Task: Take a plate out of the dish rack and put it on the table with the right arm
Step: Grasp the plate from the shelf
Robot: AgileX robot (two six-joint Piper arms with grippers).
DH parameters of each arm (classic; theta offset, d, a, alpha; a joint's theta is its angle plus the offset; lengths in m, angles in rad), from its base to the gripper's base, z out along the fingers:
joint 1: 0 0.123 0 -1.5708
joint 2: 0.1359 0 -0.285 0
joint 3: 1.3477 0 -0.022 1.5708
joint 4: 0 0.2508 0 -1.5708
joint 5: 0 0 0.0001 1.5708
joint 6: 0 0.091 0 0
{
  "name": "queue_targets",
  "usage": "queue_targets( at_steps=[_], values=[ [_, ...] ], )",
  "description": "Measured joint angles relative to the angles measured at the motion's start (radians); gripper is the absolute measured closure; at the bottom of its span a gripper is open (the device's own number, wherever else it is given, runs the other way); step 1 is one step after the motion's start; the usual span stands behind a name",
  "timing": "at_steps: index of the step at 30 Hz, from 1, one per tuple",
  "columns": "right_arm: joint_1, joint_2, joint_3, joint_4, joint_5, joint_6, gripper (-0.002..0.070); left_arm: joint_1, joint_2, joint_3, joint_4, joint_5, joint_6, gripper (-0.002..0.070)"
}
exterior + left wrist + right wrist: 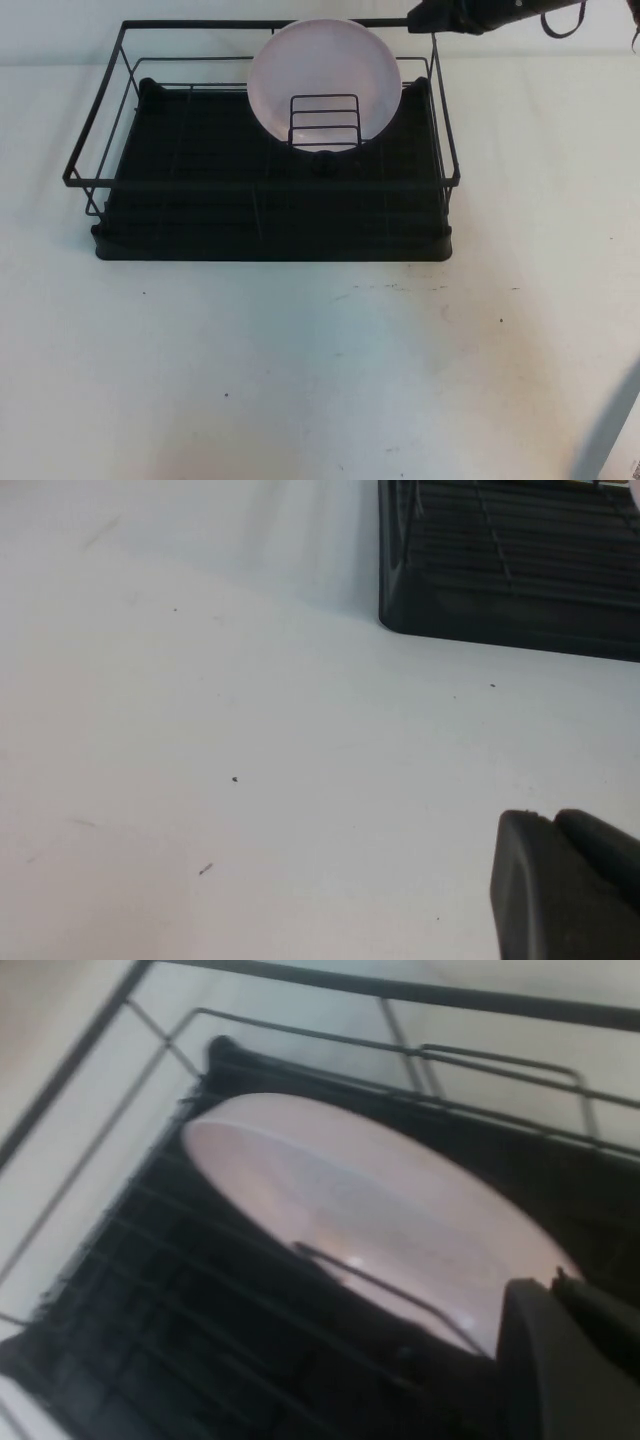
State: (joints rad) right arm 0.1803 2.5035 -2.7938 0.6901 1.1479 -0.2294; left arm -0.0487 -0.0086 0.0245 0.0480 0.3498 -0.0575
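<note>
The pale pink-white plate (325, 75) stands on edge in the small wire divider holder (323, 122) at the back middle of the black dish rack (100, 110). My right gripper (418, 20) hovers at the rack's back right corner, just right of the plate's upper rim and not touching it. In the right wrist view the plate (380, 1210) lies just ahead of the right gripper (553, 1285), whose fingers are together and empty. My left gripper (548, 820) is out of the high view; it is shut and empty over the white table (250, 730).
The rack's tray base (270, 215) takes up the back middle of the table (300, 360). One corner of the rack (510, 570) shows in the left wrist view. A pale grey blurred object (612, 430) stands at the front right edge.
</note>
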Motion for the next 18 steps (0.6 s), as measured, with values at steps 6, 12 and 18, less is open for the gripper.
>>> queue_targets(
  at_steps=[6, 12, 18],
  values=[
    [0.002, 0.005, -0.025, -0.058, -0.025, 0.006, 0.0694, 0.0, 0.0, 0.0, 0.0, 0.0, 0.0, 0.0679],
    [0.025, 0.025, -0.027, -0.069, -0.07, -0.044, 0.0647, 0.0, 0.0, 0.0, 0.0, 0.0, 0.0, 0.0679],
    [0.037, 0.052, -0.027, -0.073, -0.119, -0.071, 0.0528, 0.0, 0.0, 0.0, 0.0, 0.0, 0.0, 0.0679]
  ],
)
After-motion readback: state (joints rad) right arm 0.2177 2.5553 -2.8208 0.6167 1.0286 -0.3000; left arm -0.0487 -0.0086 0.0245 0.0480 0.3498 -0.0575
